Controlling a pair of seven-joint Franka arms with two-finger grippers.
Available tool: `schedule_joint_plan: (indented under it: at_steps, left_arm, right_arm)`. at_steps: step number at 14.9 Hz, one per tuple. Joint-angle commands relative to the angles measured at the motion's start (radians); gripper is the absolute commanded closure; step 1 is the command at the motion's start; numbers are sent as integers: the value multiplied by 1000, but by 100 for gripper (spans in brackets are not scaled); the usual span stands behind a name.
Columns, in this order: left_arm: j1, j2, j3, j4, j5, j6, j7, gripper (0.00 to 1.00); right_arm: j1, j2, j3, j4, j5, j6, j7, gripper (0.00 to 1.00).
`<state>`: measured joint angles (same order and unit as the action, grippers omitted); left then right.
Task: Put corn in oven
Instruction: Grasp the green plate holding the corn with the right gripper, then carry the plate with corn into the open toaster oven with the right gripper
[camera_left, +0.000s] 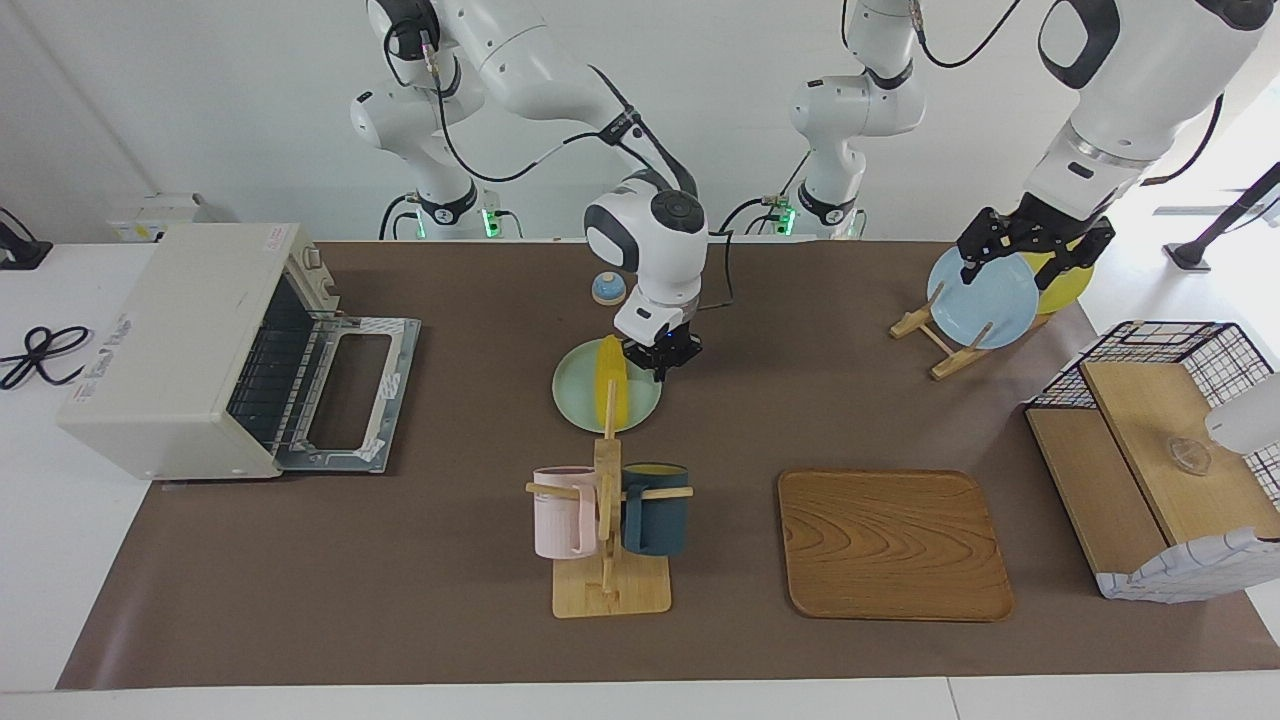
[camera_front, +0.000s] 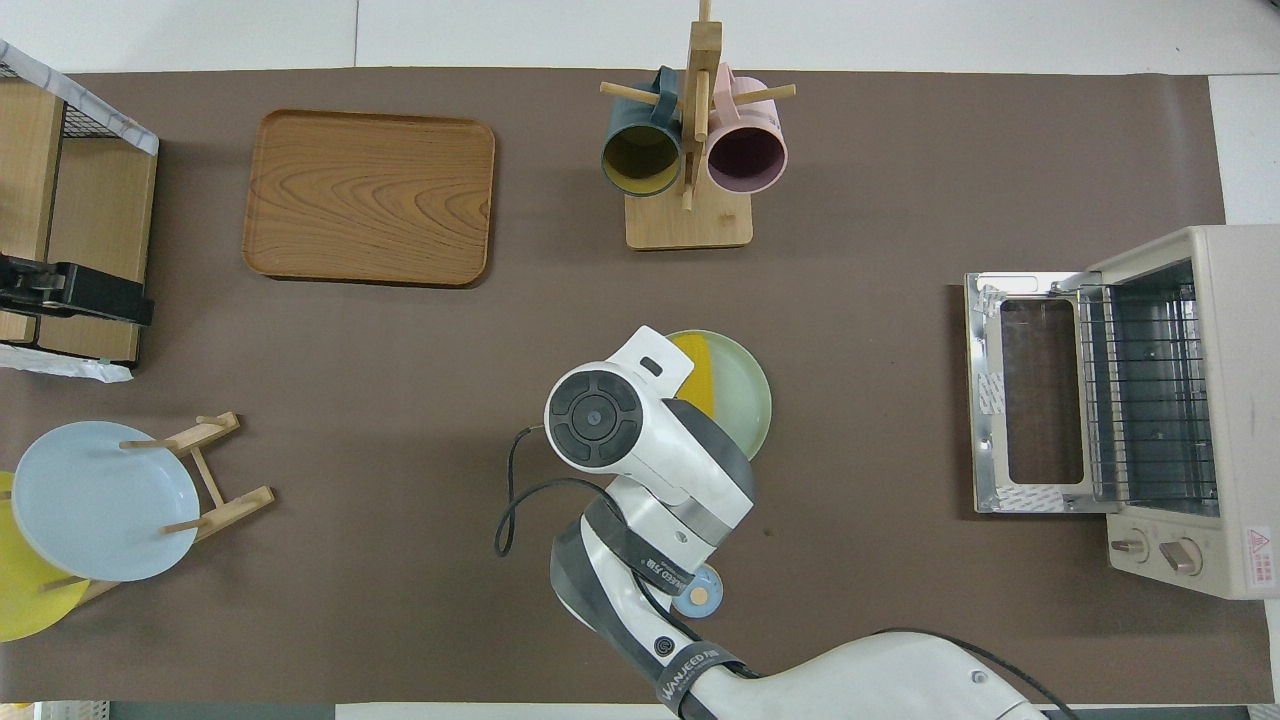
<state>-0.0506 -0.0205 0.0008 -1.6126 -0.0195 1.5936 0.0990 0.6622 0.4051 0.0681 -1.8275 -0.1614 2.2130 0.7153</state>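
Note:
The yellow corn (camera_left: 610, 387) (camera_front: 697, 372) lies on a pale green plate (camera_left: 575, 395) (camera_front: 745, 400) at mid table. My right gripper (camera_left: 657, 366) is down at the plate's rim, beside the end of the corn that is nearer to the robots. Its fingertips are shut, and I cannot tell whether they pinch anything. In the overhead view the right arm's wrist covers that spot. The cream-white oven (camera_left: 170, 345) (camera_front: 1200, 400) stands at the right arm's end of the table with its door (camera_left: 345, 392) folded down. My left gripper (camera_left: 1030, 258) hangs open high up near the wooden box.
Farther from the robots than the green plate stands a mug rack (camera_left: 608, 585) with a pink and a dark blue mug. Beside it lies a wooden tray (camera_left: 893, 545). Toward the left arm's end are a light blue plate (camera_left: 985, 305) in a rack and a wooden box (camera_left: 1160, 470). Near the robots sits a small blue knob (camera_left: 608, 288).

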Motion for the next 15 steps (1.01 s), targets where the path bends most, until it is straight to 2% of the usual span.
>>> schedule_joint_plan:
  at_steps: [1, 5, 10, 15]
  left_arm:
    - [0, -4, -7, 10, 19, -23, -35, 0]
    - [-2, 7, -7, 2, 18, -20, -36, 0]
    - [1, 7, -5, 0, 18, -20, -36, 0]
    - [5, 8, -5, 2, 18, -15, -51, 0]
  right_arm:
    - [-9, -6, 2, 82, -61, -136, -31, 100]
    - [-22, -71, -1, 96, -67, -258, -103, 100]
    - [-137, -218, -4, 68, -70, -447, -264, 100]
    - [-280, -325, -5, -64, -70, -461, -284, 100]
